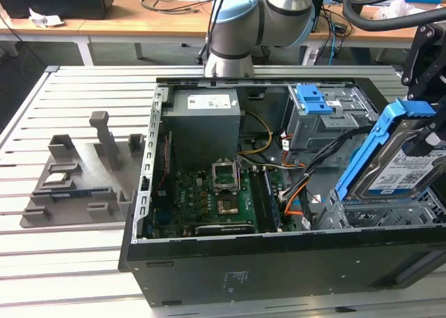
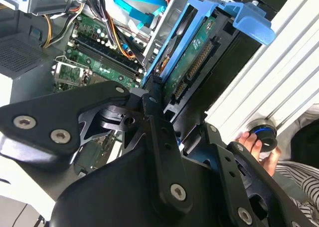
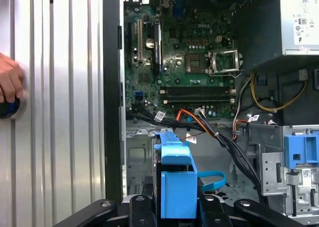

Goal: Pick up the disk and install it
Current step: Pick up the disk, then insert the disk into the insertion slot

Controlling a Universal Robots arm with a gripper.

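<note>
The disk (image 1: 404, 168), a silver drive with a white-and-blue label in a blue plastic carrier, hangs tilted over the metal drive bay (image 1: 390, 213) at the exterior view's right end of the open computer case (image 1: 279, 269). Its lower edge is down at the bay's rim and its upper end points up and away. My black gripper (image 1: 422, 133) is shut on the disk's upper end. In the second wrist view the fingers (image 2: 159, 117) clamp the disk (image 2: 192, 53) edge-on. In the first wrist view the disk's blue carrier (image 3: 177, 182) sits between the gripper (image 3: 172, 204) jaws.
Inside the case are a grey cage with a blue latch (image 1: 317, 109), a power supply (image 1: 202, 116), the motherboard (image 1: 223, 192) and cables (image 1: 306, 175) running close to the bay. A grey fixture (image 1: 77, 171) lies on the slatted table. A person's hand (image 3: 7, 85) rests on a knob beside the case.
</note>
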